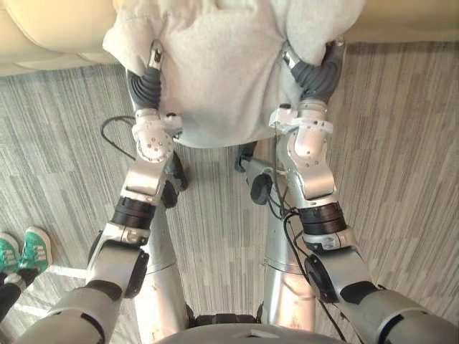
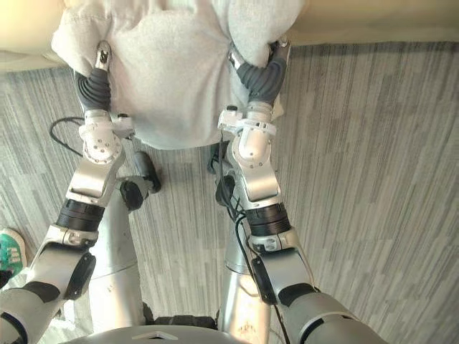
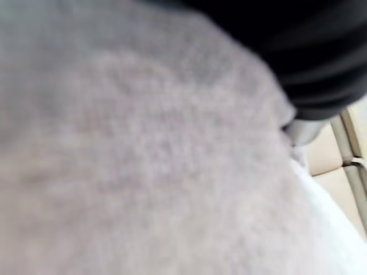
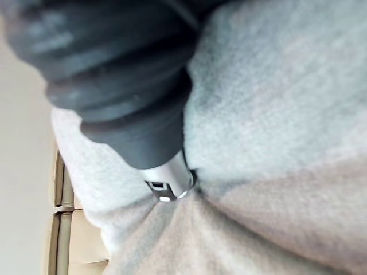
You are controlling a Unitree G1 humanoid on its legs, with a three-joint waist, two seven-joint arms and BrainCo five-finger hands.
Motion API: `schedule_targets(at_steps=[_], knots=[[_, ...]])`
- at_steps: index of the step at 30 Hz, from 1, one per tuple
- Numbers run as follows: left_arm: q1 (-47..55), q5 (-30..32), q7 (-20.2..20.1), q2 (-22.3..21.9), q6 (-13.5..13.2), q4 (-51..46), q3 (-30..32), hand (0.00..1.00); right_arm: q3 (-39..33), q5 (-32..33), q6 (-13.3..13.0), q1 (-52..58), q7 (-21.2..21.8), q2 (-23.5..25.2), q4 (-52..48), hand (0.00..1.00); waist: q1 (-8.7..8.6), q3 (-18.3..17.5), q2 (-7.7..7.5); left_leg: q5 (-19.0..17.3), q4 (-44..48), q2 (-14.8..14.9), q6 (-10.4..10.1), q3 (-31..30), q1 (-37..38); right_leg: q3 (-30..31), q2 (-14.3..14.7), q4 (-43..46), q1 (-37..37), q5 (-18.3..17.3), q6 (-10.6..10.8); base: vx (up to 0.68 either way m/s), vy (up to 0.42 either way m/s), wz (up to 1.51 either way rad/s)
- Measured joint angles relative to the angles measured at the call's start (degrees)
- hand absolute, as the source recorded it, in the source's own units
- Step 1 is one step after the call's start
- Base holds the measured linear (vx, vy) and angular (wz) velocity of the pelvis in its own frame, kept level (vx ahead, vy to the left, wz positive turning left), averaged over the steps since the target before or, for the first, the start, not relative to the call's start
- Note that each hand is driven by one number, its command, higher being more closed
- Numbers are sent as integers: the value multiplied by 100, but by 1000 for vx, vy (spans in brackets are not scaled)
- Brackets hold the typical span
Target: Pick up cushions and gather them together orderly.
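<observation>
Carpet underfoot, sofa ahead: cushion lies crosswise between left robot hand and right robot hand; grip cannot be told.

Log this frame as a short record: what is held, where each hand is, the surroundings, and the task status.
held thing: grey cushion, hanging between both hands over the floor
left hand: pressed into the cushion's left upper part; grip hidden by fabric
right hand: pressed into its right upper part; grip hidden likewise
behind: cream sofa
below: grey striped floor
bystander: a person's green shoes at the lower left
task status: cushion picked up, not yet set down
</observation>
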Motion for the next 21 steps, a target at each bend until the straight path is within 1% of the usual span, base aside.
schedule_targets(at_steps=[2, 4, 5, 6, 7, 8, 9, 10, 11, 12, 13, 16, 17, 18, 19, 20, 21], knots=[[335, 133, -44, -80, -3, -261, -14, 100, 2, 116, -34, 223, 142, 23, -36, 100, 9, 1, 1, 6, -176, -18, -9, 35, 434, -2, 11, -156, 421, 3, 17, 0, 0, 0], [524, 157, -78, -148, -8, -423, -13, 100, 1, 160, -50, 375, 218, 47, -92, 100, 18, -15, 3, 6, -272, -41, -10, 62, 647, -11, 11, -236, 629, -8, 34, -22, -28, 4], [832, 157, -121, -321, -7, -652, -15, 100, 0, 232, -45, 637, 280, 96, -201, 100, 46, -13, 2, 9, -425, -70, -17, 143, 1080, -15, -20, -320, 1016, -3, 25, -17, -42, 5], [960, 157, -128, -389, -7, -731, -14, 100, 2, 262, -47, 738, 321, 141, -206, 100, 51, -18, 2, 7, -490, -89, -17, 159, 1263, -17, -31, -360, 1175, -1, 20, -14, -42, 9], [1296, 161, -150, -539, -22, -850, -42, 100, 34, 332, -80, 1054, 432, 213, -211, 100, 43, -296, -9, -13, -635, -154, -14, 159, 1435, -15, -56, -442, 1330, -67, 92, 5, -46, 13], [1669, 161, -224, -676, -43, -1043, -75, 100, 65, 335, -142, 1434, 547, 254, -258, 100, 45, -555, -11, -22, -820, -188, -4, 174, 1742, -31, -54, -600, 1635, -103, 131, 8, -28, 13], [1756, 162, -264, -696, -68, -1080, -87, 100, 68, 335, -153, 1537, 591, 263, -286, 100, 52, -554, -9, -16, -881, -200, -19, 176, 1899, -43, -54, -655, 1798, -111, 143, 36, -26, 10], [2018, 160, -357, -699, -79, -1214, -123, 100, 100, 335, -153, 1847, 688, 288, -426, 100, 60, -555, -11, -8, -1064, -238, -51, 201, 2392, -60, -58, -795, 2270, -135, 167, 35, -9, 5], [2117, 158, -380, -699, -95, -1259, -129, 100, 118, 334, -162, 1964, 728, 297, -479, 100, 61, -561, -10, -7, -1137, -252, -53, 208, 2567, -64, -58, -852, 2434, -136, 169, 53, -13, 4], [2421, 145, -478, -700, -134, -1372, -139, 100, 168, 333, -181, 2342, 850, 350, -645, 100, 68, -642, -20, -13, -1353, -277, -63, 272, 3061, -79, -58, -1031, 2907, -152, 194, 60, -7, 0], [2588, 143, -515, -696, -162, -1462, -139, 100, 213, 333, -197, 2513, 901, 373, -717, 100, 74, -656, -17, -22, -1483, -307, -75, 288, 3349, -86, -53, -1146, 3178, -180, 239, 90, -3, 0], [3250, 109, -644, -704, -275, -1730, -174, 100, 406, 331, -214, 3193, 1078, 375, -970, 100, 68, -848, -21, -14, -1987, -364, -87, 379, 4298, -115, -12, -1614, 4102, -150, 283, 142, 11, -3], [3468, 69, -709, -704, -305, -1781, -190, 100, 457, 329, -213, 3414, 1140, 368, -1026, 100, 83, -978, -24, -5, -2132, -370, -98, 429, 4556, -125, 25, -1760, 4333, -125, 289, 192, 25, -13], [3805, -86, -791, -702, -340, -1894, -192, 100, 560, 325, -215, 3740, 1231, 376, -1127, 100, 91, -1179, -23, 3, -2360, -372, -110, 476, 4918, -129, 71, -1999, 4681, -99, 318, 201, 29, -14], [4056, -154, -888, -703, -423, -1918, -195, 100, 593, 323, -214, 3953, 1342, 380, -1152, 100, 91, -1269, -26, 24, -2614, -396, -130, 534, 5331, -131, 116, -2248, 5074, -61, 344, 199, 36, -13], [4160, -154, -935, -702, -439, -1918, -196, 100, 599, 321, -209, 4040, 1377, 379, -1151, 100, 104, -1350, -27, 29, -2704, -404, -137, 565, 5455, -121, 139, -2337, 5192, -45, 346, 158, 36, -12], [4323, -154, -1005, -702, -448, -1919, -213, 100, 611, 312, -205, 4192, 1414, 381, -1151, 100, 130, -1507, -29, 49, -2877, -415, -146, 604, 5642, -117, 162, -2499, 5364, -20, 360, 198, 37, -5]])
